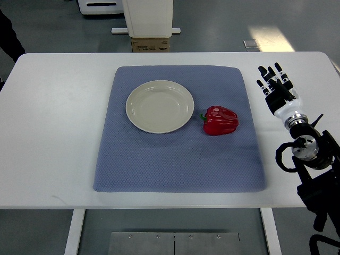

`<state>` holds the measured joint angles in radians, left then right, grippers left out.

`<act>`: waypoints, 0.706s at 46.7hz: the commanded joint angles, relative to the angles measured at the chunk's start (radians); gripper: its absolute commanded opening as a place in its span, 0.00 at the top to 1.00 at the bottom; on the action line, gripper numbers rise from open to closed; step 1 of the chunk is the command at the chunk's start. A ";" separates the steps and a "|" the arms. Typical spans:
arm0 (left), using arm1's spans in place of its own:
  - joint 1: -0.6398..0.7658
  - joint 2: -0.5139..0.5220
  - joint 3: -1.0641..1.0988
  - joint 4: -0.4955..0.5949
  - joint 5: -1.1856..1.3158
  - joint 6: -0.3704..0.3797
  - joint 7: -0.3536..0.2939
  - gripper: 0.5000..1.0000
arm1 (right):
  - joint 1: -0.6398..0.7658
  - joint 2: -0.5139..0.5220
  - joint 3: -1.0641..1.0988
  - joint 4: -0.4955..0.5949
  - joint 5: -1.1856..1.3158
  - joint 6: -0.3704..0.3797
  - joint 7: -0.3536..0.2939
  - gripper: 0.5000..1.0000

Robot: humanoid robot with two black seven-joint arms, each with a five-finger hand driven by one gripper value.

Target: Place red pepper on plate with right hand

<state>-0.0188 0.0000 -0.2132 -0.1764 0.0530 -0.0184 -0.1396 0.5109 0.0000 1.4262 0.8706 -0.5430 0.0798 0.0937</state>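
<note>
A red pepper (220, 120) with a green stem lies on its side on the blue mat (178, 159), just right of a cream plate (160, 105) that holds nothing. My right hand (274, 85) hovers over the white table to the right of the mat, fingers spread and pointing away, holding nothing. It is about a hand's width right of the pepper. The left arm does not show.
The white table (53, 133) carries the mat in its middle. A cardboard box (151, 44) and a white machine base (149, 16) stand on the floor beyond the far edge. A dark shape (8, 37) shows at the upper left.
</note>
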 commanded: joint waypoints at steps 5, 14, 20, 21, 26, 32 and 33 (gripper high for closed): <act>0.003 0.000 0.000 0.000 -0.001 0.000 -0.002 0.00 | 0.001 0.000 0.000 0.001 0.000 0.000 0.000 0.00; -0.004 0.000 0.000 0.000 -0.001 0.000 0.000 0.00 | 0.001 0.000 0.000 0.001 0.000 0.000 0.000 0.00; -0.003 0.000 0.000 0.000 -0.001 0.000 0.000 0.00 | 0.001 0.000 -0.001 0.001 0.000 0.000 0.001 0.00; -0.001 0.000 0.000 0.000 -0.001 0.000 0.000 0.00 | 0.001 0.000 -0.001 -0.001 0.000 0.000 0.001 0.00; 0.002 0.000 0.000 0.000 -0.001 0.000 0.000 0.00 | 0.001 0.000 -0.001 -0.001 0.000 0.000 0.001 0.00; 0.002 0.000 0.000 0.000 -0.001 0.000 0.000 0.00 | 0.001 0.000 -0.003 -0.001 0.000 0.000 0.001 0.00; 0.002 0.000 0.000 0.000 -0.001 0.000 0.000 0.00 | 0.001 0.000 -0.007 -0.001 0.000 0.002 0.001 0.00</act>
<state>-0.0163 0.0000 -0.2132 -0.1764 0.0521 -0.0184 -0.1395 0.5124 0.0000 1.4249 0.8702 -0.5430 0.0798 0.0952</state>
